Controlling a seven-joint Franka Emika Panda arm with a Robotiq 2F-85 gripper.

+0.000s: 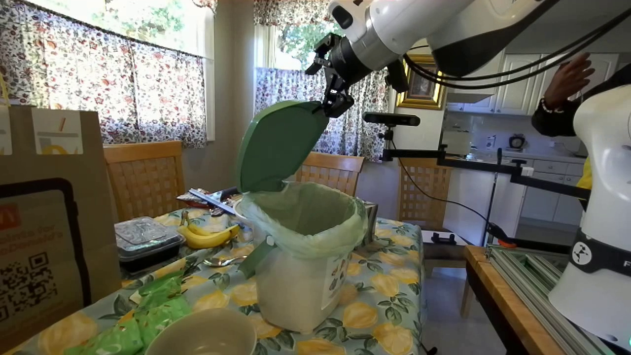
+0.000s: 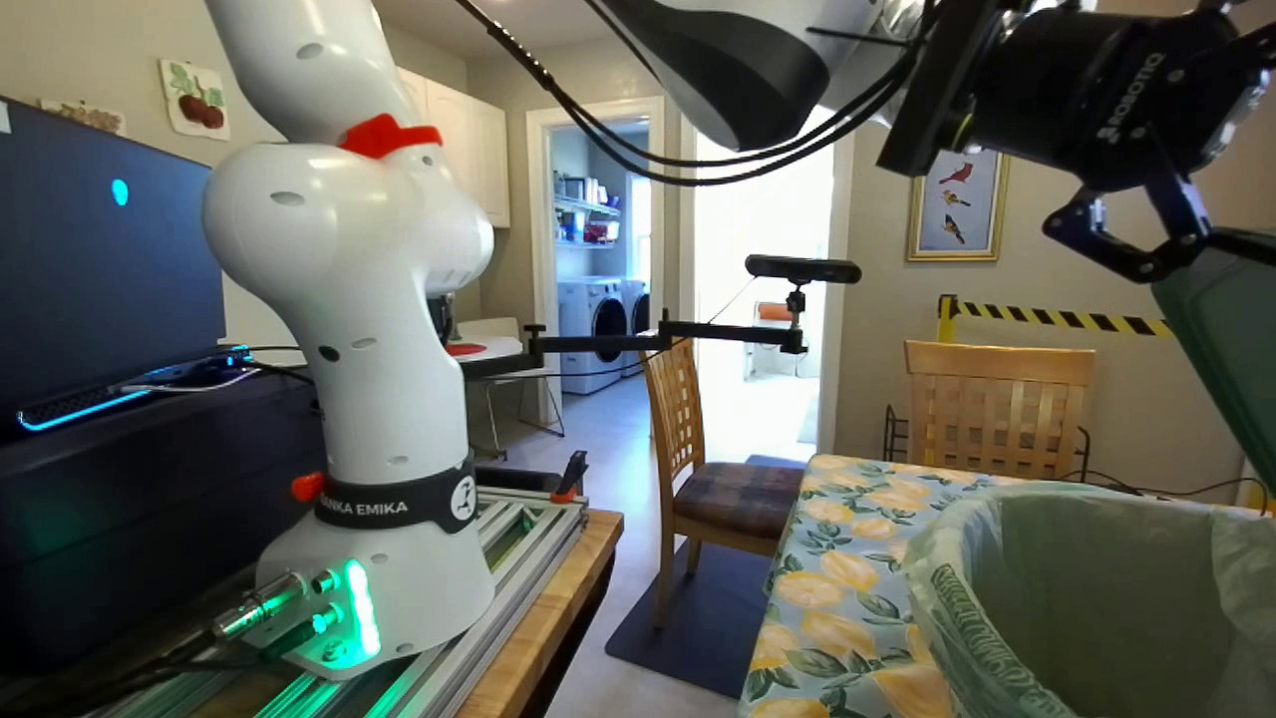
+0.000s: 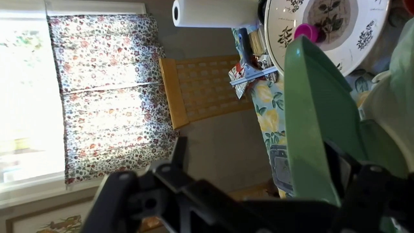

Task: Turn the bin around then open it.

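The off-white bin (image 1: pixel 291 293) stands upright on the table, with a pale green liner (image 1: pixel 325 244) folded over its rim. Its green lid (image 1: pixel 281 143) is raised well up from the mouth, tilted back on its hinge. The lid also shows in the wrist view (image 3: pixel 304 123). In an exterior view the liner (image 2: pixel 972 608) and the lid's edge (image 2: pixel 1221 339) show at the right. My gripper (image 1: pixel 316 89) is open at the lid's upper edge. One finger touches the lid's inner face; the other stands apart in the air. The wrist view (image 3: pixel 258 155) shows the lid between the wide-spread fingers.
A pale bowl (image 1: pixel 204 335) and green packets (image 1: pixel 143 315) lie before the bin. Bananas (image 1: pixel 207 236), a clear-lidded container (image 1: pixel 148 241) and a paper bag (image 1: pixel 54 207) stand beside it. A patterned plate (image 3: pixel 352 48) and paper towel roll (image 3: pixel 216 13) are behind. A camera arm (image 1: pixel 463 160) juts near the robot.
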